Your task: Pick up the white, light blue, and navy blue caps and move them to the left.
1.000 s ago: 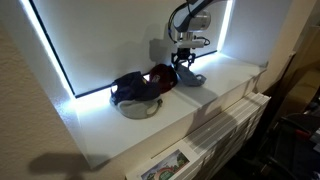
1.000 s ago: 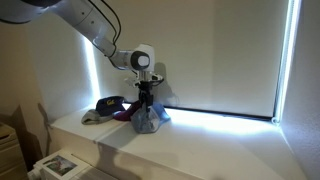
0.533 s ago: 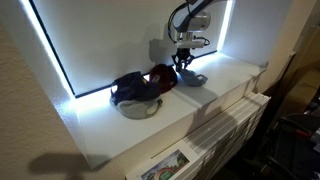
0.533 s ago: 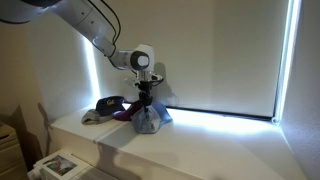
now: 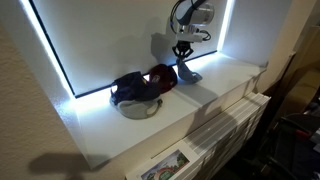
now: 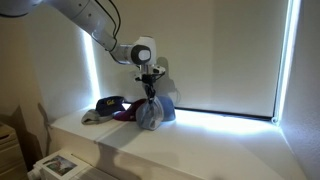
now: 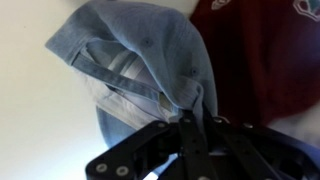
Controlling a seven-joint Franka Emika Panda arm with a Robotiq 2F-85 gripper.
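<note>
The white surface [image 5: 232, 72] carries everything, and your arm [image 6: 92, 28] reaches over it from above. The navy blue cap [image 5: 128, 88] lies heaped on the white cap, with the maroon cap [image 5: 163, 76] beside them, unmoved since the earlier frame. The light blue cap [image 5: 189, 73], slumped low a second ago, now hangs bunched just beside the heap. Whether its lower edge clears the surface cannot be told. Your gripper [image 5: 184, 57], then spread, now sits higher, clamped on that cap's fabric.
</note>
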